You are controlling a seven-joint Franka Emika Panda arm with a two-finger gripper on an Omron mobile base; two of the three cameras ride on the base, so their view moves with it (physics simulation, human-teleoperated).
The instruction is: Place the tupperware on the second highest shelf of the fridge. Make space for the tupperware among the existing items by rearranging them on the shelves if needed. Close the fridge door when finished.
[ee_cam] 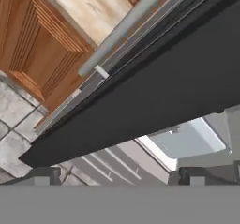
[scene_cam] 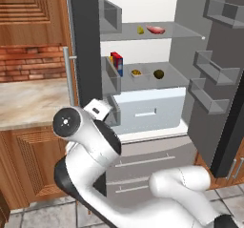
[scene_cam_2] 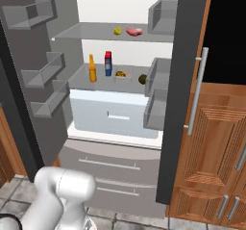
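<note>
- The tall grey fridge [scene_cam_2: 125, 3] stands with both doors swung wide, so its middle is open to reach from the front.
- On the wide pale grey second highest shelf [scene_cam_2: 79, 82], centre of the right base view, an orange bottle [scene_cam_2: 92, 69], a red-and-blue carton [scene_cam_2: 108, 63], the small grey tupperware [scene_cam_2: 122, 74] and a dark olive ball [scene_cam_2: 142, 79] stand in a row; bare shelf lies in front of them.
- Grey door bins [scene_cam_2: 48, 68] jut inward at both sides.
- The dark door edge [ee_cam: 154, 82] crosses the hand view close up.
</note>
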